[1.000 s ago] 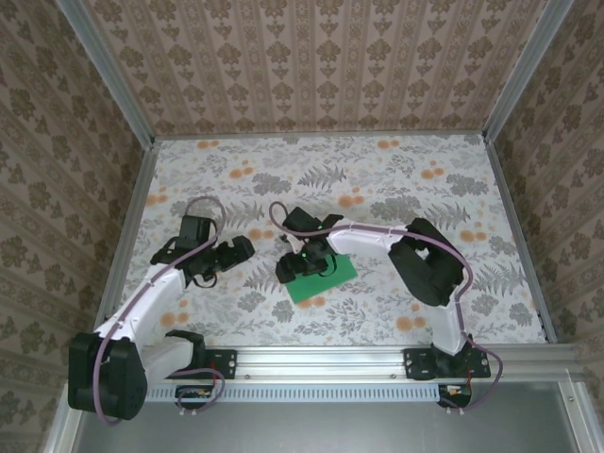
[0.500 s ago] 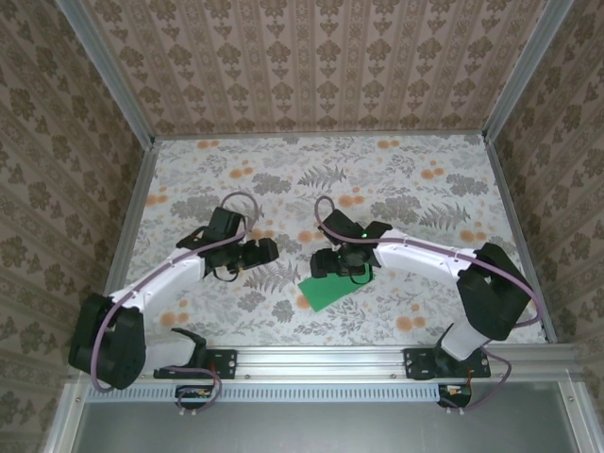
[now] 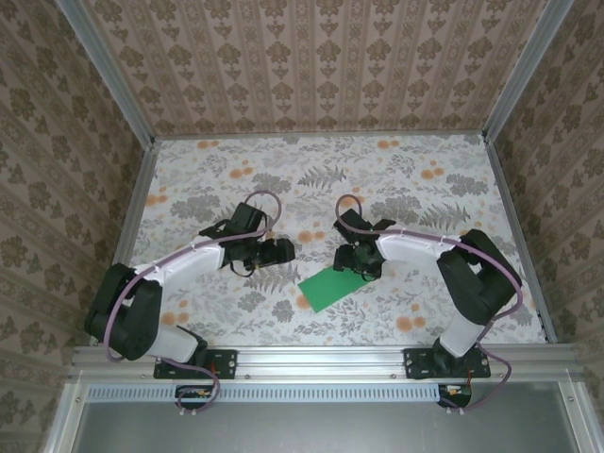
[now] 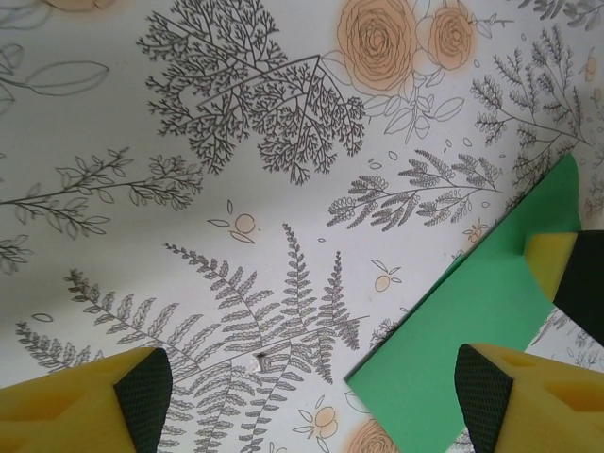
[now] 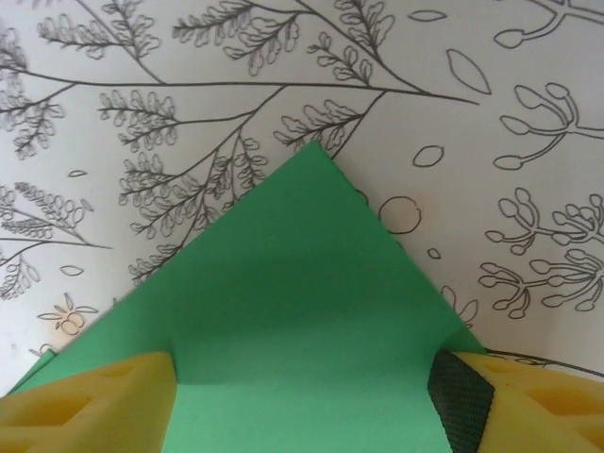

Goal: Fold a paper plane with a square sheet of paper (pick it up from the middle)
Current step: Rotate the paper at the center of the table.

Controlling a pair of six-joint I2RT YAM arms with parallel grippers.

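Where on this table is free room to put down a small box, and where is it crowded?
Free: the far strip of the table between the back wall and both arms. Narrower: the patch between left arm and green sheet. Crowded: the middle, where left fingers and right fingers hover at the sheet.

A laboratory robot cell is indicated: a floral-printed table (image 3: pixel 425 160) is enclosed by wallpapered walls (image 3: pixel 311 66), aluminium framing (image 3: pixel 115 83) and a mounting rail (image 3: pixel 321 357).
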